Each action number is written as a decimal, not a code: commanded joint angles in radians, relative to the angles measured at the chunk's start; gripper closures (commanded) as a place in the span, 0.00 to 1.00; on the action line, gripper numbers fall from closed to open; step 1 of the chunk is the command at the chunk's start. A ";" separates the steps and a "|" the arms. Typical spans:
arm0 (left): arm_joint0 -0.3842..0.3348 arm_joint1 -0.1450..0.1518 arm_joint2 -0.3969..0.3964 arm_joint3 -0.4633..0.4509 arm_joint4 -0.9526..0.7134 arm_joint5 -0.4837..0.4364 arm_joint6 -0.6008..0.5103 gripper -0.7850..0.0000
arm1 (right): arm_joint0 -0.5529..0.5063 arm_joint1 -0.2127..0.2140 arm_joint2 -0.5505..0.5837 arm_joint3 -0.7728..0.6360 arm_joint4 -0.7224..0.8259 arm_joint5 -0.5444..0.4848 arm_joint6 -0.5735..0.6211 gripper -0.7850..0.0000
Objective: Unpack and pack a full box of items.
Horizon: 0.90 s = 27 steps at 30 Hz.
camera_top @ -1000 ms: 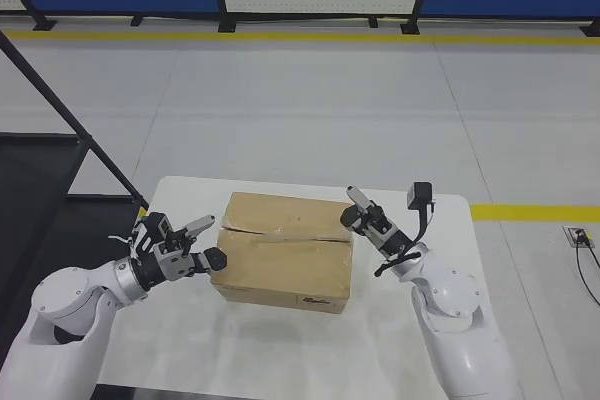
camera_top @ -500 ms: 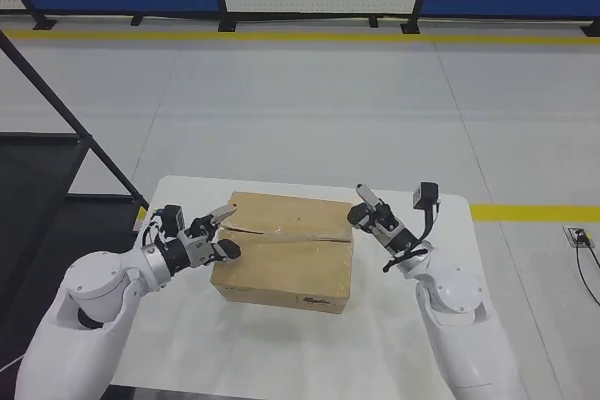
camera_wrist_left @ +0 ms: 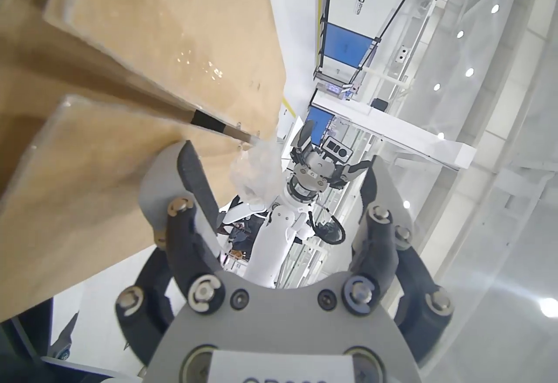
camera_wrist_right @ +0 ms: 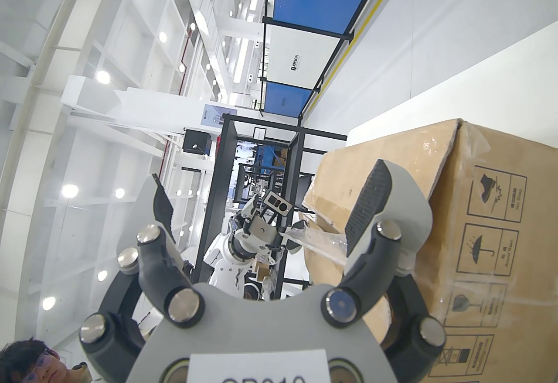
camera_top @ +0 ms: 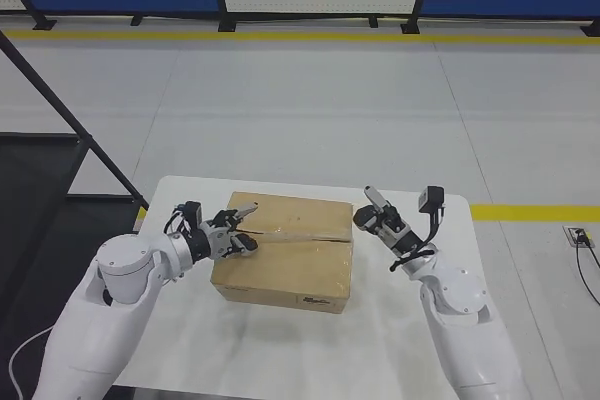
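**While the box [camera_top: 285, 250] sits shut, nothing is gripped**

When you look down from the top, the box stands mid-table [camera_top: 380, 325] with its flaps down. Your left gripper [camera_top: 248, 226] hangs at the box's 9 o'clock end, fingers spread wide across the seam between the flaps. One finger lies just beside a flap's edge in the left wrist view. Your right gripper [camera_top: 365, 205] hangs at 3 o'clock, just beside the box's end, fingers likewise spread and pinching nothing. A strand of clear tape [camera_wrist_right: 318, 243] juts from the seam there, just beside one finger.

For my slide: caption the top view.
Open left gripper and right gripper flank the cardboard box on a white table.
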 commanded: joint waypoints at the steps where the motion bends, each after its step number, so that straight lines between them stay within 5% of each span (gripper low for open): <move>1: -0.006 -0.001 0.007 0.006 -0.003 0.007 -0.007 0.36 | 0.003 0.002 0.000 0.005 0.004 -0.002 0.002 0.00; 8: -0.018 -0.001 0.016 0.022 -0.012 0.017 -0.034 0.54 | 0.015 0.007 -0.003 0.025 0.013 -0.007 -0.001 0.00; 12: -0.024 0.000 0.022 0.028 -0.009 0.018 -0.046 0.81 | 0.022 0.010 -0.007 0.033 0.020 -0.008 0.001 0.00; 15: -0.030 0.000 0.028 0.028 -0.003 0.014 -0.052 0.88 | 0.026 0.012 -0.012 0.038 0.025 -0.005 0.015 0.00; 16: -0.033 0.000 0.031 0.028 0.002 0.011 -0.058 1.00 | 0.028 0.013 -0.013 0.039 0.028 -0.004 0.021 0.00; 27: -0.069 0.003 0.055 0.045 0.060 -0.044 -0.097 1.00 | 0.037 0.026 -0.011 0.043 0.123 0.031 0.148 0.00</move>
